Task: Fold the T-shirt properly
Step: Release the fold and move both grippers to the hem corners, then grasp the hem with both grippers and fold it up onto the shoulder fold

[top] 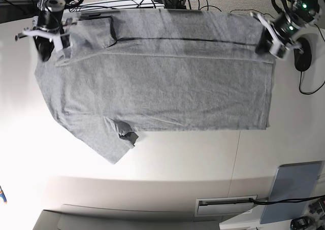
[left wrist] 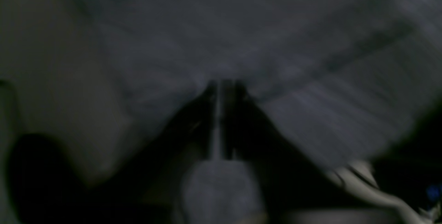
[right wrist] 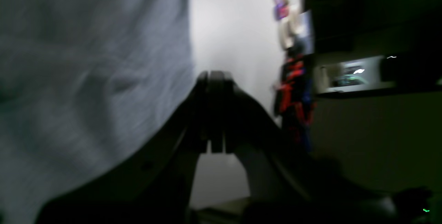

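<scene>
The T-shirt [top: 167, 83] lies spread across the white tabletop [top: 167, 164], a heather-grey knit with short sleeves, one sleeve [top: 109, 141] pointing toward the near edge with its cuff curled over. Along the far side a strip is already doubled over, leaving a straight crease and a dark shadow line.

It looks light, limp and slightly clingy: it should drape and sag wherever it is unsupported, and wrinkle if dragged, so both ends of an edge need lifting together, held at seams or hems where the cloth is thickest.

The left gripper [top: 268, 43] sits at the hem corner on the base view's right. In its wrist view the left gripper [left wrist: 221, 85] has its 2 fingers [left wrist: 207, 99] nearly shut above the grey cloth, with none of it held between them.

The right gripper [top: 57, 42] is at the shoulder end. In its own blurred view the right gripper [right wrist: 212, 78] has its fingers closed against each other, cloth lying on the table well below them; no fabric is pinched.
</scene>
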Motion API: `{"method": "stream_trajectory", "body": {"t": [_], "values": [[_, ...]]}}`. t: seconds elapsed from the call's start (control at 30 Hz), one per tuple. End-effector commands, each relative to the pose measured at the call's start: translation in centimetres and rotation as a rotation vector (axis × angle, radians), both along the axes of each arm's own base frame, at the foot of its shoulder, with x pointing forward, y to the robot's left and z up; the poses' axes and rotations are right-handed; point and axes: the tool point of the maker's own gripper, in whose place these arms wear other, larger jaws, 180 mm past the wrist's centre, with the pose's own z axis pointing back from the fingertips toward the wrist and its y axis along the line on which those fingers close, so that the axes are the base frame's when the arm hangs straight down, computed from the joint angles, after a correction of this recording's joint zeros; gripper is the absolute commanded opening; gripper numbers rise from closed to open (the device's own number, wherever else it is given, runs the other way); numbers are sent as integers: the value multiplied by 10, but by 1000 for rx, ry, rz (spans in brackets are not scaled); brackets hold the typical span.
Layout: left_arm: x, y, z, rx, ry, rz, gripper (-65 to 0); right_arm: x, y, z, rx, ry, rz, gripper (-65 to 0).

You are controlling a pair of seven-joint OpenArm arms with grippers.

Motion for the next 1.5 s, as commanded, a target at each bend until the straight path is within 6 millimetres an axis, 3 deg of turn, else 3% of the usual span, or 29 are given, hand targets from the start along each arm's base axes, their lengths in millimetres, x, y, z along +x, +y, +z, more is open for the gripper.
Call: {"method": "stream_trajectory", "body": {"t": [0.0, 0.07, 0.2, 0.27, 0.4, 0.47, 0.63, 0.77, 0.87, 0.93, 1.07, 1.2, 1.47], "values": [[18, 7, 17, -3, -73, 34, -433, 11, -1, 18, -28, -65, 17, -650], [39, 20, 26, 2, -117, 106, -360, 23, -1, 24, -33, -90, 19, -616], [78, 29, 38, -67, -171, 158, -354, 47, 3, 34, 15, -140, 28, -471], [97, 34, 41, -96, -188, 164, -354, 58, 4, 41, 44, -172, 31, -435], [130, 48, 43, -142, -199, 189, -354, 77, 9, 56, 96, -252, 53, -435], [142, 54, 42, -163, -201, 198, -355, 85, 10, 53, 197, -261, 29, -435], [164, 68, 23, -191, -149, 251, -355, 105, 2, 25, 310, -211, -19, -435], [180, 62, 3, -171, -88, 233, -355, 125, -3, -16, 377, -31, -34, -435], [197, 73, -5, -122, -65, 302, -355, 138, -10, -31, 407, 42, -59, -435], [206, 80, -7, -126, -57, 336, -355, 146, -11, -32, 440, 48, -71, -435], [221, 72, -10, -173, -38, 310, -355, 160, -6, -26, 484, 40, -44, -435], [234, 66, -28, -235, 18, 356, -355, 168, -4, -18, 497, 20, -31, -435], [250, 67, -42, -218, 75, 396, -355, 169, -3, -17, 502, 17, -31, -435]]}}
